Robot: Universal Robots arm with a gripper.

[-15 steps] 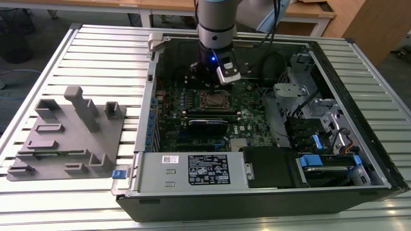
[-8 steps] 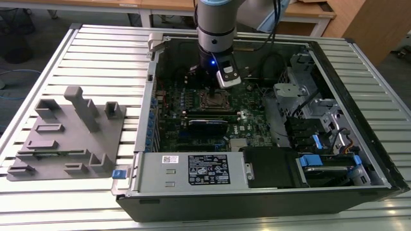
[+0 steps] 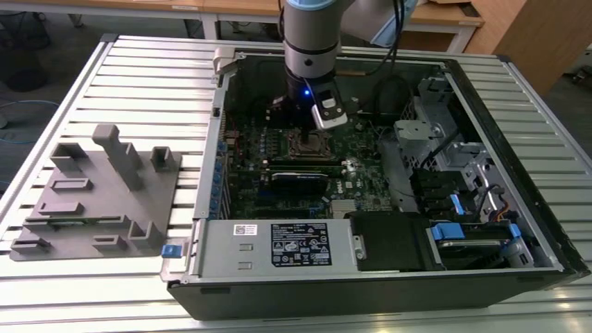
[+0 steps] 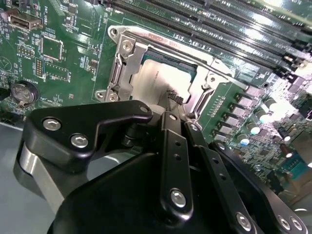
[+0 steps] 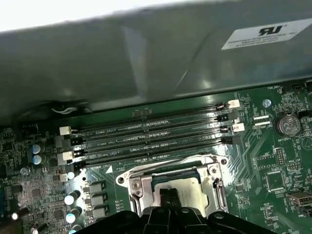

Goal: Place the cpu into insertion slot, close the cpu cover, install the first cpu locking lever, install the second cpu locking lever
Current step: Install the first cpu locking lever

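Observation:
The insertion slot sits on the green board inside the open computer case. In both wrist views the cpu lies in it, silver top up. The cpu cover lies flat around it as a silvery frame. A thin lever rod runs along the slot's side nearest the memory slots. My gripper hangs straight over the cpu, fingers shut and holding nothing. Their tips are at or just above the cpu's top; I cannot tell whether they touch.
Long black memory slots run beside the socket, with the grey case wall behind them. A coin battery is nearby. A power supply and drive cage crowd the case. A grey fixture tray lies at the exterior view's left.

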